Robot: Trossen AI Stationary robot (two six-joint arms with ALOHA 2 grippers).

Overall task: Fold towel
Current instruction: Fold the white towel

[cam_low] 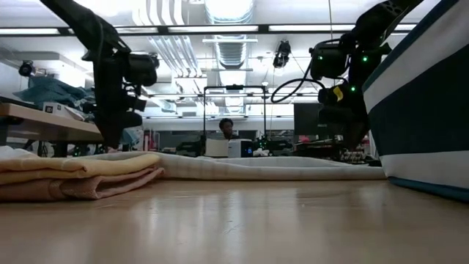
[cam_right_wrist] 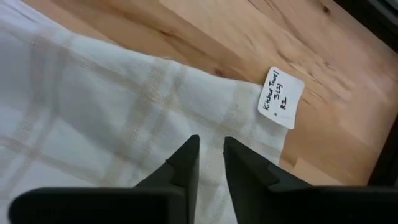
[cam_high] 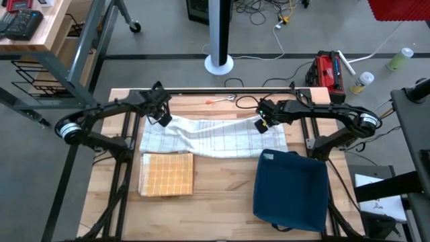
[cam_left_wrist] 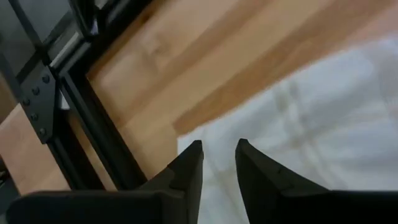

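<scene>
A white towel (cam_high: 208, 136) with pale checks lies flat across the middle of the table, a long band running left to right. My left gripper (cam_high: 163, 121) stands over its far left corner (cam_left_wrist: 186, 140), fingers a little apart (cam_left_wrist: 219, 146). My right gripper (cam_high: 261, 126) stands over its far right corner, near a white paper tag (cam_right_wrist: 281, 96), fingers also a little apart (cam_right_wrist: 211, 140). In the low view both grippers (cam_low: 110, 136) (cam_low: 357, 139) hang just above the towel (cam_low: 264, 167). Nothing shows between either pair of fingers.
A folded orange checked towel (cam_high: 166, 174) lies on the near left of the table (cam_low: 73, 176). A dark blue fabric bin (cam_high: 290, 189) sits on the near right, close to the white towel's right end. A small orange-tipped tool (cam_high: 222, 100) lies at the far edge. Bare wood shows between them.
</scene>
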